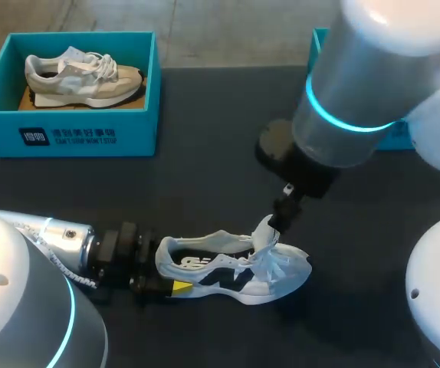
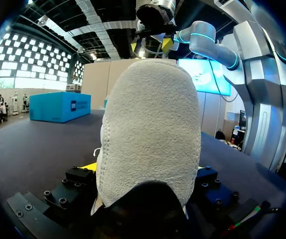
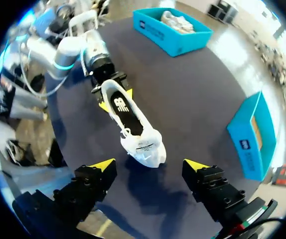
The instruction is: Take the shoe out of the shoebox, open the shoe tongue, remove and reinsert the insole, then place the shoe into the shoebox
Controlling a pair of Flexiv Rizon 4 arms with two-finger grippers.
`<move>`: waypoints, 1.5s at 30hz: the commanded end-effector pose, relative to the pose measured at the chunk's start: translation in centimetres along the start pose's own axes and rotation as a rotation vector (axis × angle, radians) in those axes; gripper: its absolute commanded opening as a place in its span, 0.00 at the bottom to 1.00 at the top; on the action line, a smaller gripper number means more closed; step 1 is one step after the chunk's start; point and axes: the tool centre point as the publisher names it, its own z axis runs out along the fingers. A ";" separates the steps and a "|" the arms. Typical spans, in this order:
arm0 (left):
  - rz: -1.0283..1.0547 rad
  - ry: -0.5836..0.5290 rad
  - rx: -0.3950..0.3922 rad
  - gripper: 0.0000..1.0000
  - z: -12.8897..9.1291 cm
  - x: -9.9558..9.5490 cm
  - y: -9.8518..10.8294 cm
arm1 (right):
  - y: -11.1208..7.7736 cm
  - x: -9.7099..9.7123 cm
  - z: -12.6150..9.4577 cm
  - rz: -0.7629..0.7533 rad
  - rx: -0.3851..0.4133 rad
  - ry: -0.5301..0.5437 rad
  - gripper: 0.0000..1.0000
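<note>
At the far left of the table (image 1: 205, 176), the blue shoebox (image 1: 67, 138) holds a beige shoe (image 1: 82, 77) standing on its sole. Nearer the front, the left gripper (image 1: 165, 270) pinches the heel of the white shoe (image 1: 231, 268), which stands on its sole on the table, well apart from the shoebox, toe towards the right. The left wrist view shows little but that grey heel filling the space between its fingers. The right wrist view shows a yellow tip on each side of the heel. From above, the head view places the right gripper (image 3: 148, 167) just over the raised tongue. Its own view shows its fingers spread wide with nothing between them. A second blue box (image 3: 252, 144) sits at the right.
</note>
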 end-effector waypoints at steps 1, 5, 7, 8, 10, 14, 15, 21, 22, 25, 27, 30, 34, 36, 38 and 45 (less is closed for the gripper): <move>0.000 -0.001 0.000 0.00 -0.1 0.1 0.1 | 1.6 0.6 0.7 -0.131 0.161 -0.064 0.37; 0.000 -0.001 0.000 0.00 -0.1 0.1 0.1 | 2.1 0.7 0.9 -0.235 0.130 -0.030 0.00; 0.000 -0.001 0.000 0.00 -0.1 0.1 0.1 | 2.2 0.6 1.0 -0.279 0.109 0.002 0.00; 0.000 -0.001 0.000 0.00 -0.1 0.1 0.1 | 2.3 0.5 1.2 -0.296 0.100 0.018 0.00; 0.000 -0.001 0.000 0.00 -0.1 0.1 0.1 | 2.5 0.4 1.5 -0.345 0.080 0.057 0.00; 0.000 -0.001 0.000 0.00 -0.1 0.1 0.1 | 3.3 0.4 2.1 -0.448 0.056 0.122 0.00; 0.000 -0.001 0.000 0.00 -0.1 0.1 0.1 | 3.6 0.7 2.1 -0.491 0.045 0.124 0.00; 0.000 -0.001 0.000 0.00 -0.1 0.1 0.1 | 3.6 0.7 2.1 -0.491 0.045 0.124 0.00; 0.000 -0.001 0.000 0.00 -0.1 0.1 0.1 | 3.6 0.7 2.1 -0.491 0.045 0.124 0.00; 0.000 -0.001 0.000 0.00 -0.1 0.1 0.1 | 3.6 0.7 2.1 -0.491 0.045 0.124 0.00; 0.000 -0.001 0.000 0.00 -0.1 0.1 0.1 | 3.6 0.7 2.1 -0.491 0.045 0.124 0.00; 0.000 -0.001 0.000 0.00 -0.1 0.1 0.1 | 4.4 1.1 2.4 -0.540 0.068 0.106 0.00; 0.000 -0.001 0.000 0.00 -0.1 0.1 0.1 | 6.2 2.2 3.7 -0.586 0.128 0.076 0.00; 0.000 -0.001 0.000 0.00 -0.1 0.1 0.1 | 6.8 2.5 4.3 -0.594 0.153 0.070 0.00; 0.000 -0.001 0.000 0.00 -0.1 0.1 0.1 | 7.4 3.0 5.0 -0.609 0.169 0.059 0.00; 0.000 -0.001 0.000 0.00 -0.1 0.1 0.1 | 8.7 4.1 6.9 -0.624 0.152 0.036 0.00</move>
